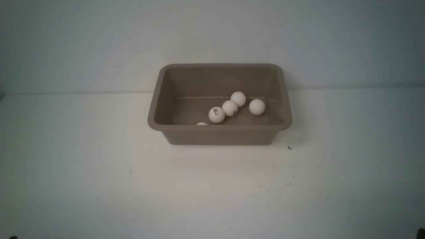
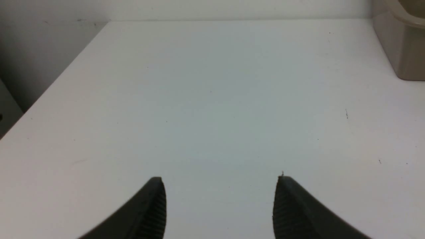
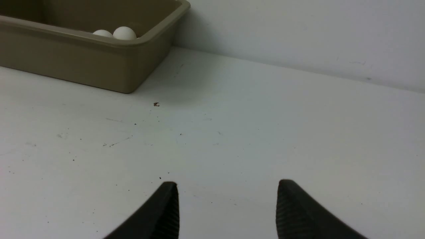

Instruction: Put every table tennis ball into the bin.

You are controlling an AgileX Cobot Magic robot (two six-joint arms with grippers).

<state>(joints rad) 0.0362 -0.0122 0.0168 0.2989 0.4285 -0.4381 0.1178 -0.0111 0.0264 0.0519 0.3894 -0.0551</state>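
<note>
The taupe bin [image 1: 219, 134] stands at the middle back of the white table. Several white table tennis balls lie inside it: one with a dark logo [image 1: 216, 115], two touching beside it [image 1: 229, 108] [image 1: 238, 99], one apart [image 1: 257, 107], and one mostly hidden behind the near wall [image 1: 201, 123]. In the right wrist view the bin [image 3: 83, 63] shows two ball tops [image 3: 124, 33]. My left gripper [image 2: 220, 181] is open over bare table, nothing between its fingers. My right gripper [image 3: 227, 184] is likewise open and empty. Both arms sit outside the front view.
A corner of the bin [image 2: 403, 46] shows in the left wrist view. A small dark speck [image 1: 290, 148] lies on the table right of the bin. The wall rises just behind the bin. The table's left edge [image 2: 49, 86] drops off.
</note>
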